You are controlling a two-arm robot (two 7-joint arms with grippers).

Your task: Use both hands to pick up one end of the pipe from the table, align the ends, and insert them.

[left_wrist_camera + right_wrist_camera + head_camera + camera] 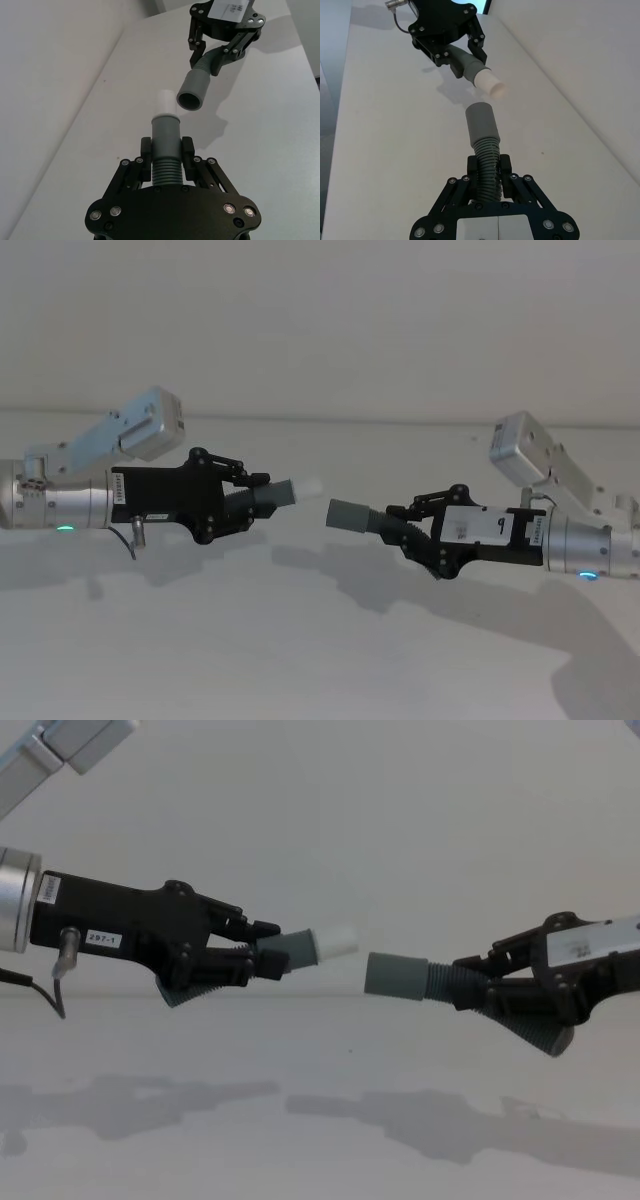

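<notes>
Pipe (310,948) halves in pincers, ends apart

Left arm (15,910) cut off at chest-view edge; both hose pieces' ribbed middles partly visible inside clamping end effectors.

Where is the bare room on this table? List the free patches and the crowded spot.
The white matte table lies bare beneath both raised arms and between them. It is crowded only in the air, where the left black toothed gripper's white-tipped ribbed hose faces the right black gripper's grey-cuffed hose across a small gap.
</notes>
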